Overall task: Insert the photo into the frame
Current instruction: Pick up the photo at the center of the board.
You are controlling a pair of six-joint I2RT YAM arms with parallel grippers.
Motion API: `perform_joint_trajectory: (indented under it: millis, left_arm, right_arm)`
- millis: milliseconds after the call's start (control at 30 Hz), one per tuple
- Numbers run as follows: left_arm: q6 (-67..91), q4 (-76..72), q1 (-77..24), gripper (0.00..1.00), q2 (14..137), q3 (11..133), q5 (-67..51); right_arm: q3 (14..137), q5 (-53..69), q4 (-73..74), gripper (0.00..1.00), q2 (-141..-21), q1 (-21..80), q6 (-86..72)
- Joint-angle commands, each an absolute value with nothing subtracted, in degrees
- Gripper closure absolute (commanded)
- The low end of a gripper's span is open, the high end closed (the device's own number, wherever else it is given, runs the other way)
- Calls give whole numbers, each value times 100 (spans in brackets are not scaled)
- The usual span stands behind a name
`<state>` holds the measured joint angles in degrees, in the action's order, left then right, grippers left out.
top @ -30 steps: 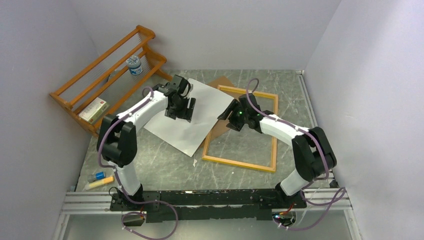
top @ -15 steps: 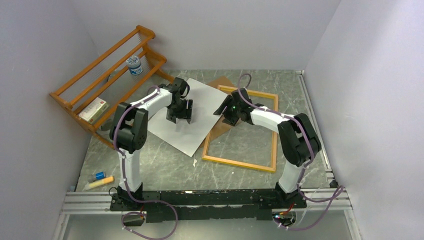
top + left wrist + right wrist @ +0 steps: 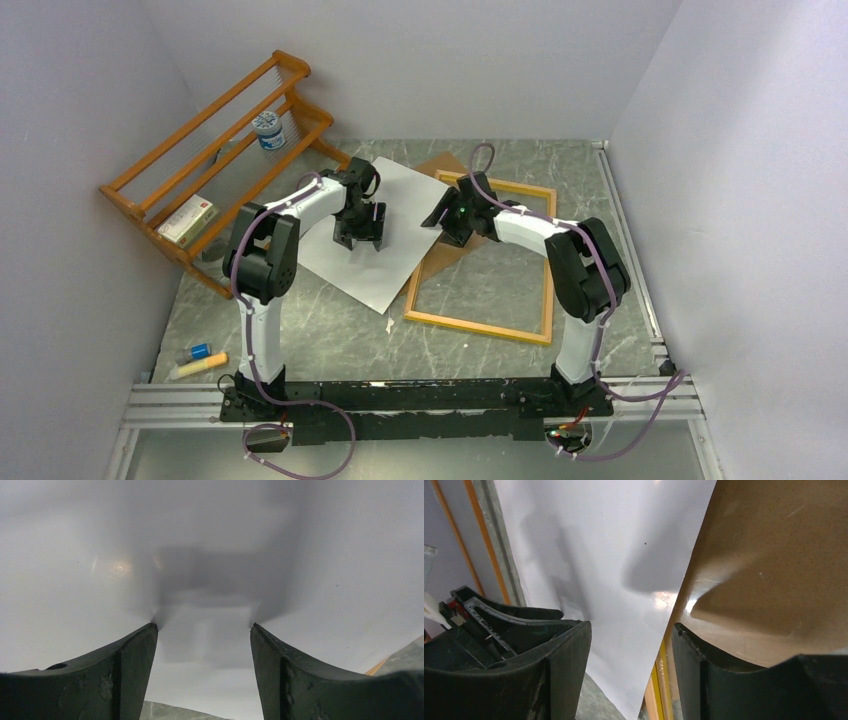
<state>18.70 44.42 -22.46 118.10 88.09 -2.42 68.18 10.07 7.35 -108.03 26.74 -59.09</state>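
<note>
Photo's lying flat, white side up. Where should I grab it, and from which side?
Grip the photo at its right-hand edge, where it lies on the brown panel by the frame; elsewhere it seems flat on the table. Come in low from the frame side with the open right gripper, slipping one finger under that edge.

far left: wooden rack (image 3: pixel 288 68) blocks the wall side.
middle: photo (image 3: pixel 385 265) overlaps frame (image 3: pixel 480 328) edge and brown panel (image 3: pixel 440 165).
near: bare worktop (image 3: pixel 330 345) before both.
</note>
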Motion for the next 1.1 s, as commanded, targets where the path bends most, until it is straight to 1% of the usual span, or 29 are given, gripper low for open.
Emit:
perform_joint_trajectory:
  millis: [0, 167, 300, 467, 633, 800, 1067]
  left_arm:
    - [1846, 4608, -2259, 27, 12099, 8798, -489]
    - [1853, 4613, -2259, 27, 12133, 8785, -528]
    - [1840, 4623, -2259, 28, 12138, 8789, -540]
    - [1829, 4643, -2259, 28, 12138, 8774, -496]
    - [1828, 4594, -2259, 28, 12112, 8712, -571]
    - [1828, 4549, -2259, 29, 12103, 8706, -632]
    - [1828, 4538, -2259, 31, 12098, 8732, -671]
  right_arm:
    - [7099, 1101, 827, 37, -10905, 2689, -5871]
    - [7126, 1143, 793, 37, -10947, 2694, -5874]
    - [7077, 1347, 464, 38, -11002, 2690, -5879]
    - [7346, 1601, 394, 39, -11306, 2681, -5860]
    - [7063, 1724, -227, 41, -11089, 2682, -5878]
    - [6715, 1886, -952, 49, -10847, 2681, -5981]
    - [6617, 1991, -1288, 65, -10941, 2696, -5990]
